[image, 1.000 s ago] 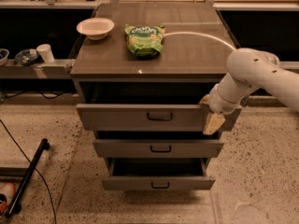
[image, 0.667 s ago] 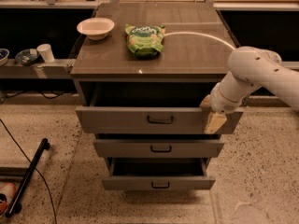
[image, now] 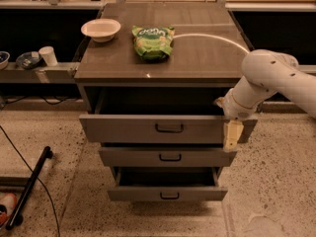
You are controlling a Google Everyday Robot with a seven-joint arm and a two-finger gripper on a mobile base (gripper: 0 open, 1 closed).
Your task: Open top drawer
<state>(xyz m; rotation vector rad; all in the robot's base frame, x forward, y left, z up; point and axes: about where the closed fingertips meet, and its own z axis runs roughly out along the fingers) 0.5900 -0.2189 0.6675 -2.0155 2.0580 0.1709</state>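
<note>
So here's where I'm at: my tool [image: 233, 135] is down at the right end of the top drawer [image: 123, 128], with its pale tip hanging over the front panel right by that corner. Honestly it's released, not clenched on anything. My white arm [image: 269, 80] comes in from the right side and bends down toward that corner. The top drawer is the widest one, right under the bench [image: 207, 60] top. It sits pulled out partway, with a dark gap showing behind its front, and its little black handle [image: 169, 128] is in the middle, well left of my tool. Under it the middle drawer [image: 133, 157] sticks out a bit, and the bottom drawer [image: 133, 193] is out too, with a dark opening above its front. Up on the bench there's a white bowl [image: 100, 29] near the back left corner and a green snack bag [image: 153, 42] just to the right of it, not touching. A thin white cable [image: 212, 37] curves across the top from the bag toward my arm. Off to the left there's a white cup [image: 48, 56] on a low shelf, and a black pole [image: 29, 186] lies on the speckled floor.
</note>
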